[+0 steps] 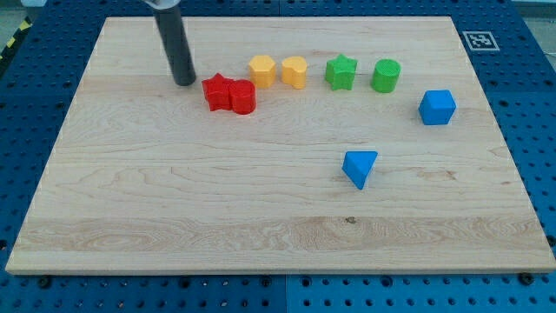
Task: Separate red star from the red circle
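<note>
Tip (185,83) just left of red star (216,91).

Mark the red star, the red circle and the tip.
red star (216,91), camera view, top face.
red circle (243,96), camera view, top face.
my tip (184,82), camera view, rod's very end.

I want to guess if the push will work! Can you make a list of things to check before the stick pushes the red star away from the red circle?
1. My tip is near the red star: ok, it sits just to the star's upper left in the view.
2. Tip already touching the star: cannot tell, a small gap seems to show.
3. Star and red circle apart: not ok, they touch side by side.
4. Push line avoids the circle: not ok, pushing toward the view's right drives the star into it.
5. Room below the star on the board: ok.
6. Orange blocks clear of the pair: ok, apart from it.
</note>
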